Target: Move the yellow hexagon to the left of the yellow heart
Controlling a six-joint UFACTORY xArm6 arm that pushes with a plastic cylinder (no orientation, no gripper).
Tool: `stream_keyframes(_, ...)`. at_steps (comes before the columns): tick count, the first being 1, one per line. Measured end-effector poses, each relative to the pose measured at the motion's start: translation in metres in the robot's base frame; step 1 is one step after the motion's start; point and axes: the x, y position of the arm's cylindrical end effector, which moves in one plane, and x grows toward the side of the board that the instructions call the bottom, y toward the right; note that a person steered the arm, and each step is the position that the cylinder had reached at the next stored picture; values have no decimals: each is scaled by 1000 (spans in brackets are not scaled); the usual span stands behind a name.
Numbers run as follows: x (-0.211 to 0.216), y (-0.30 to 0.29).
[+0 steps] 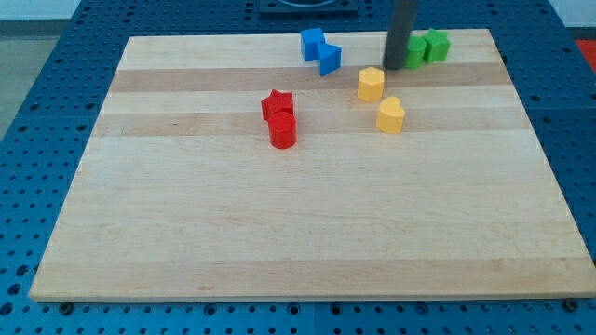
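Wooden table [307, 233] seen from its near edge, with the rod's tip [395, 67] set down at the far side, just right of and beyond the yellow hexagon [371, 84] and against the left of two green blocks [426, 46]. The yellow heart [390, 115] lies just nearer and right of the hexagon. Two blue blocks [319, 49] sit far centre, a red star [277, 103] and red cylinder [282, 130] left of centre; the arm carries no hand, only the rod
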Motion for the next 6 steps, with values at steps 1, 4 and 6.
stream_keyframes(1, 23, -4)
stream_keyframes(4, 58, -58)
stream_keyframes(6, 107, -58)
